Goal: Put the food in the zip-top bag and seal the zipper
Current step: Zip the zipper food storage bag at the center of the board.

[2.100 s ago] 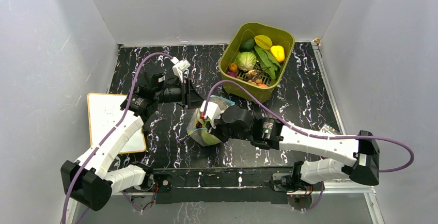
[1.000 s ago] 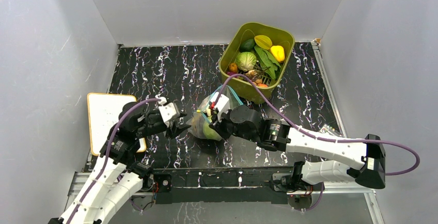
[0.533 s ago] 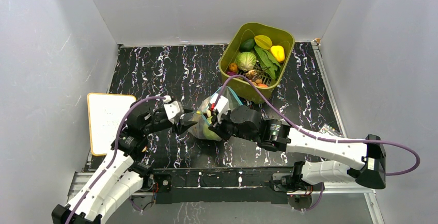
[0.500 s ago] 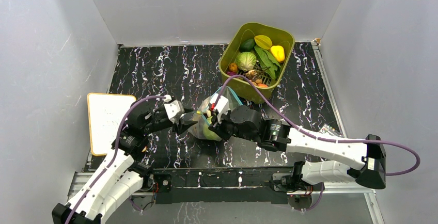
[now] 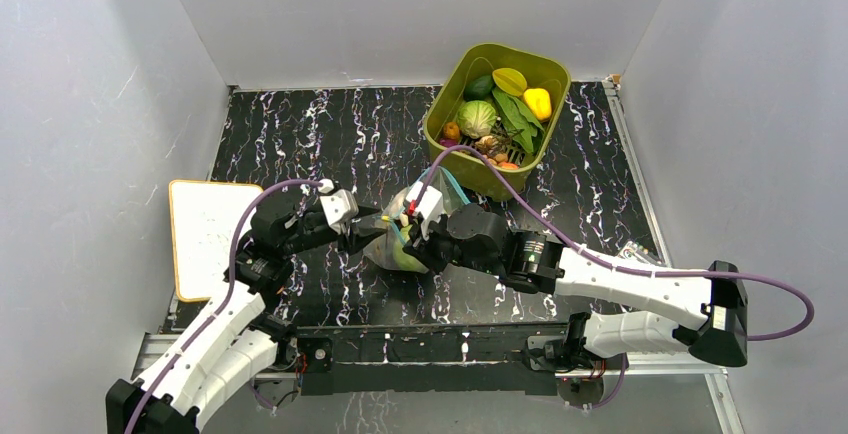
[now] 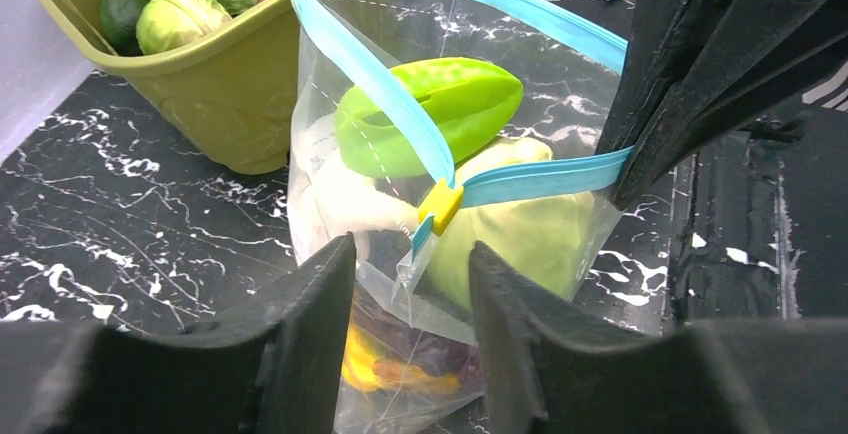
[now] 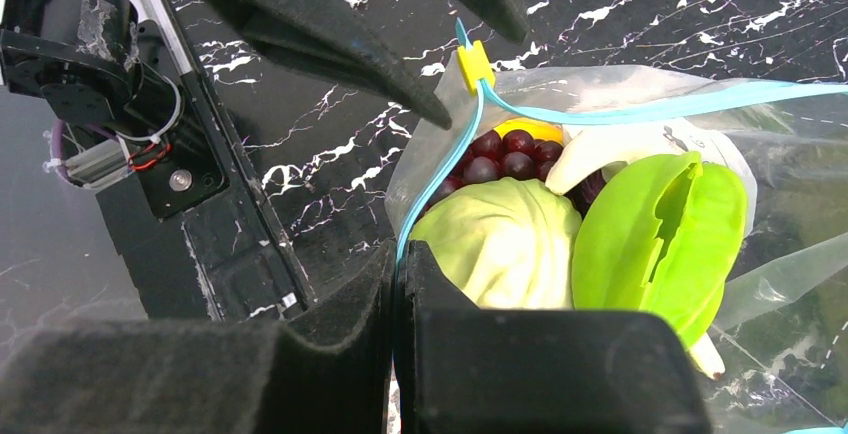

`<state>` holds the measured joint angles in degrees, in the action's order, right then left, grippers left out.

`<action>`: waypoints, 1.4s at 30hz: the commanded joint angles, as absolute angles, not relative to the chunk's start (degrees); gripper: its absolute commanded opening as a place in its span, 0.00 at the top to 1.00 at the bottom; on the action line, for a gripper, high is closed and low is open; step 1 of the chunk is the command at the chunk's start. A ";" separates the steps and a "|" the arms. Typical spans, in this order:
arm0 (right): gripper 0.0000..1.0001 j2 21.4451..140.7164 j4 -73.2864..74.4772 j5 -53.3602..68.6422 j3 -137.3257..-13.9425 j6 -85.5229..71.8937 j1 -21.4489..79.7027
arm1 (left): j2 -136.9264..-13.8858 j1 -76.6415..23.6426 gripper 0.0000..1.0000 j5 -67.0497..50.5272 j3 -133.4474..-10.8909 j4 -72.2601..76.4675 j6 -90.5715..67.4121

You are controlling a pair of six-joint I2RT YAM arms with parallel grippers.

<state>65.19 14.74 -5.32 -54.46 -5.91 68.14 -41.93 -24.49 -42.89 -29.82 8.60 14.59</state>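
Here, zip-top bag [image 5: 392, 249] mouth-up, zipper [image 6: 540, 180] end (yellow slider [image 6: 440, 204]) toward spread left pincer [image 6: 410, 254], right pincer [image 7: 398, 264] pinching zipper.

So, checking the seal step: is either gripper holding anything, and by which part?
Right gripper pinches the zip-top bag by its zipper; left gripper is open near the yellow slider, holding nothing.

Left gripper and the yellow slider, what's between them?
Only the bag's clear corner lies between the left gripper and slider, in the left wrist view.
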 commanded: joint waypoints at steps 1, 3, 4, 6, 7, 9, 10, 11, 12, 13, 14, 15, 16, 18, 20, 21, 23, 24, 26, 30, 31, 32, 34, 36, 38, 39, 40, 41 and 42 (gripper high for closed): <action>1.00 63.08 8.70 -4.17 -54.55 -5.69 68.03 | -42.14 -24.61 0.63 -46.79 -29.12 12.46 14.36; 1.00 63.08 8.82 -4.27 -54.56 -5.79 68.03 | -41.76 -24.60 0.75 -47.10 -29.13 12.17 14.35; 1.00 63.10 8.94 -4.39 -54.50 -5.84 68.03 | -41.41 -24.60 0.80 -47.00 -29.15 11.94 14.25; 1.00 62.91 9.34 -4.89 -54.28 -6.08 68.04 | -40.63 -24.61 0.84 -46.93 -29.17 11.65 13.97; 1.00 62.72 9.52 -5.16 -54.17 -6.21 68.03 | -40.29 -24.59 0.88 -47.10 -29.16 11.61 13.80; 1.00 62.37 9.65 -5.47 -53.85 -6.32 68.03 | -39.88 -24.60 0.95 -47.47 -29.31 11.47 13.36; 1.00 62.21 9.71 -5.61 -53.87 -6.33 68.07 | -39.71 -24.61 0.99 -47.68 -29.46 11.37 13.26; 1.00 62.10 9.75 -5.69 -53.78 -6.33 68.03 | -39.58 -24.57 1.00 -47.91 -29.57 11.28 13.06; 1.00 61.99 9.76 -5.93 -53.70 -6.33 68.03 | -39.37 -24.60 1.00 -48.16 -29.66 11.19 12.92; 1.00 61.92 9.83 -6.09 -53.72 -6.33 68.03 | -39.19 -24.61 1.00 -48.44 -29.72 10.97 12.90; 1.00 61.88 9.99 -6.30 -53.74 -6.33 68.03 | -39.08 -24.61 1.00 -48.68 -29.86 10.80 12.84; 1.00 61.80 10.08 -6.43 -53.76 -6.33 68.03 | -39.03 -24.60 1.00 -48.89 -30.02 10.47 12.91; 1.00 61.79 10.10 -6.55 -53.79 -6.33 68.05 | -39.02 -24.62 1.00 -49.09 -30.12 10.15 12.92; 1.00 61.61 10.11 -6.65 -53.72 -6.28 68.03 | -39.02 -24.59 1.00 -49.31 -30.23 9.58 13.05; 1.00 61.61 10.11 -6.70 -53.54 -6.33 68.03 | -39.02 -24.60 1.00 -49.48 -30.29 9.26 13.07; 1.00 61.61 10.11 -6.66 -53.49 -6.30 68.04 | -38.95 -24.63 1.00 -49.44 -30.24 9.28 12.87; 1.00 61.57 10.06 -6.20 -53.36 -6.24 68.03 | -38.87 -24.60 1.00 -48.60 -29.90 9.68 12.47; 1.00 61.48 9.96 -5.97 -53.29 -6.24 68.04 | -38.85 -24.61 0.99 -47.98 -29.67 10.00 12.28; 1.00 61.21 9.45 -5.54 -53.21 -6.24 68.03 | -39.05 -24.61 0.86 -47.13 -29.00 10.52 12.27; 1.00 60.87 8.88 -5.03 -53.14 -6.24 68.03 | -40.74 -24.61 0.67 -46.73 -28.95 11.76 12.16; 1.00 60.90 8.83 -4.94 -53.09 -6.15 68.03 | -41.47 -24.64 0.67 -46.89 -29.29 11.67 12.20; 1.00 60.96 8.72 -4.80 -53.03 -6.15 68.03 | -42.16 -24.61 0.67 -47.18 -29.61 11.42 12.24; 1.00 61.44 8.76 -4.57 -53.19 -6.07 68.03 | -43.12 -24.61 0.68 -47.93 -30.33 11.21 12.36; 1.00 61.68 9.10 -4.46 -53.44 -5.98 68.02 | -43.41 -24.58 0.72 -48.43 -30.41 11.76 12.14; 1.00 61.66 9.22 -4.68 -53.47 -5.92 68.03 | -43.33 -24.61 0.78 -48.60 -30.17 12.26 11.81; 1.00 61.62 9.15 -4.80 -53.38 -5.97 68.03 | -43.17 -24.61 0.85 -48.67 -30.06 12.37 11.78; 1.00 61.54 9.14 -4.90 -53.36 -5.98 68.09 | -42.97 -24.57 0.92 -48.80 -30.00 12.39 11.67; 1.00 61.42 9.18 -4.80 -53.35 -5.98 68.04 | -42.63 -24.60 0.98 -48.98 -29.97 12.46 11.55; 1.00 61.42 9.49 -4.79 -53.46 -5.98 68.07 | -42.22 -24.50 1.00 -49.10 -29.89 12.52 11.39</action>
